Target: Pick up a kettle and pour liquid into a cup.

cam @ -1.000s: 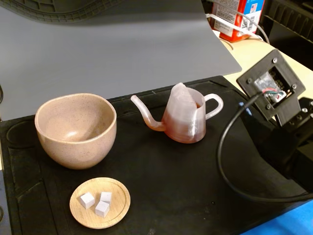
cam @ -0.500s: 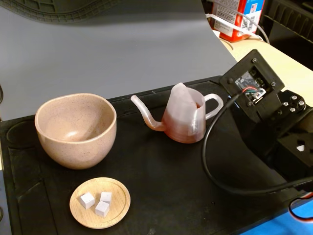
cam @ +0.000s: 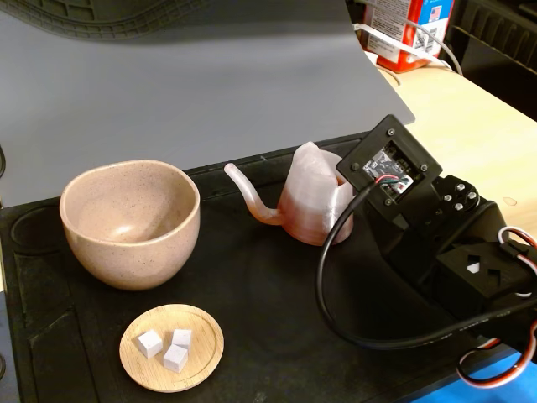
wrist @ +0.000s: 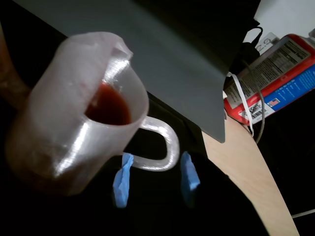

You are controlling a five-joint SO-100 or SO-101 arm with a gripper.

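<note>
One kettle [cam: 312, 206] stands upright on the black mat [cam: 252, 336] of the desk, near the middle of the fixed view, its thin curved spout [cam: 245, 191] aimed toward the single cup [cam: 130, 222] that sits well apart on the left. In the wrist view the gripper [wrist: 155, 179] has its jaws spread open, the two blue-padded fingertips [wrist: 122, 179] straddling the lower part of the loop handle [wrist: 165, 147] without closing on it. The kettle looks like light, thin, stiff plastic, probably slick, and the reddish liquid [wrist: 108, 105] inside would shift its balance when tipped; the handle seems the right place to grip, squarely, so it does not swivel. One small wooden dish [cam: 172, 347] with three white cubes [cam: 174, 358] lies in front of the cup.
</note>
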